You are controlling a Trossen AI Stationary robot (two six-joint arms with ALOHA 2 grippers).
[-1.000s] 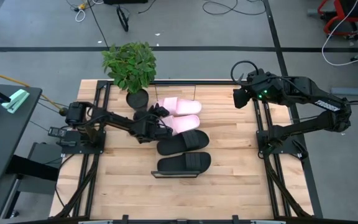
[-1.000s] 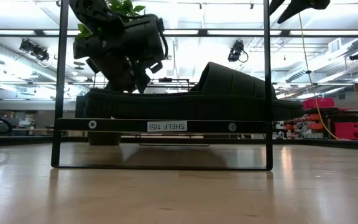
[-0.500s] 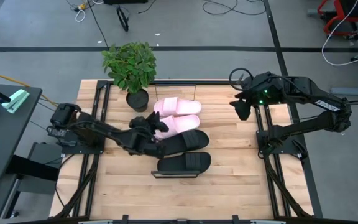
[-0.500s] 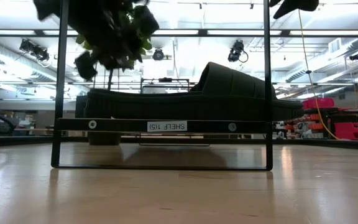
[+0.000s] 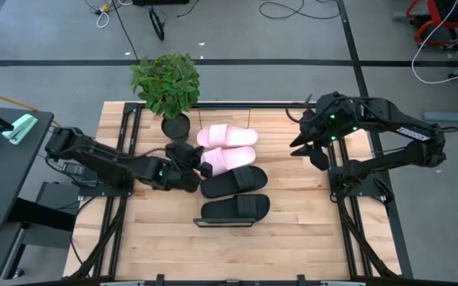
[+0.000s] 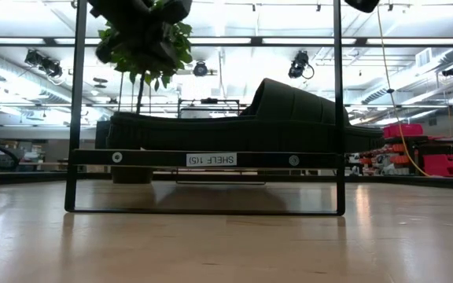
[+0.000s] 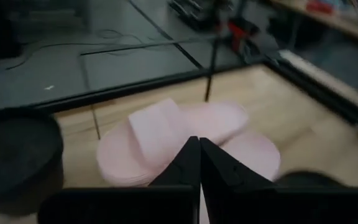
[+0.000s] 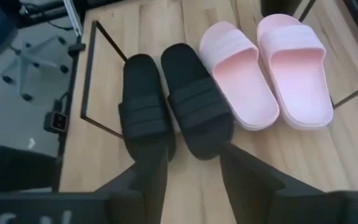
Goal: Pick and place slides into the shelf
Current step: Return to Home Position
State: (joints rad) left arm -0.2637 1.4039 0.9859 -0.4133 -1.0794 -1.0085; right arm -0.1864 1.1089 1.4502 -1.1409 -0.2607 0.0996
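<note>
Left arm outstretched toward pink slides, jaws together.

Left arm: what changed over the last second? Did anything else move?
The left gripper, shut and empty, rose near the pink slides and now shows only at the top edge of the low view. The right gripper, open, swung from pointing across the table to tilting down. Nothing was gripped or released. The pink slides, black slides, shelf and plant stayed put.
</note>
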